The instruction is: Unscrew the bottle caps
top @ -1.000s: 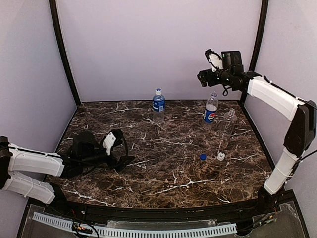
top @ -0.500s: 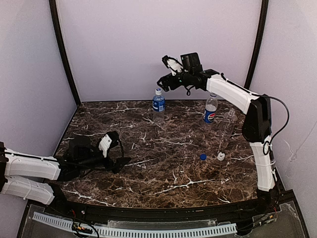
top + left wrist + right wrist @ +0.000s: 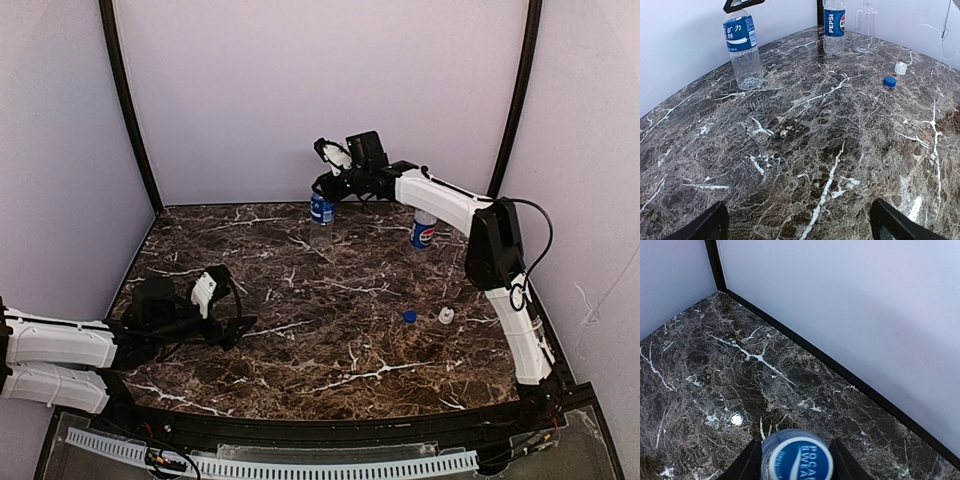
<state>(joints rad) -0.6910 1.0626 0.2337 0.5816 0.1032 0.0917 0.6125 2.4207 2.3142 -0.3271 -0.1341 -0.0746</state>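
Bottle caps lie in two places on the dark marbled surface (image 3: pixel 330 350): two loose at the right, one on a bottle at the back.

The right arm (image 3: pixel 450 200) reaches from the right edge across to the back middle. The left arm (image 3: pixel 60 345) lies low along the near left, hovering well above the surface.

Three bottles stand along the back. The blue bottle (image 3: pixel 742 45), with a blue label, is at back centre, directly under the right end effector (image 3: pixel 323 190). The Pepsi bottle (image 3: pixel 834 25) stands to its right, and the clear bottle (image 3: pixel 865 27) just beyond that, near the right wall; the top view hides the clear one behind the right arm.

The left end effector (image 3: pixel 797 212) is spread wide and holds nothing, aimed across the surface toward the bottles.

The right end effector is narrowed about the third cap (image 3: pixel 799 460), atop the blue bottle; in its wrist view a finger presses each side of the cap, whose top shows blue print.

The blue cap (image 3: pixel 889 81) and white cap (image 3: pixel 900 68) lie close together but apart, well in front of the Pepsi bottle.
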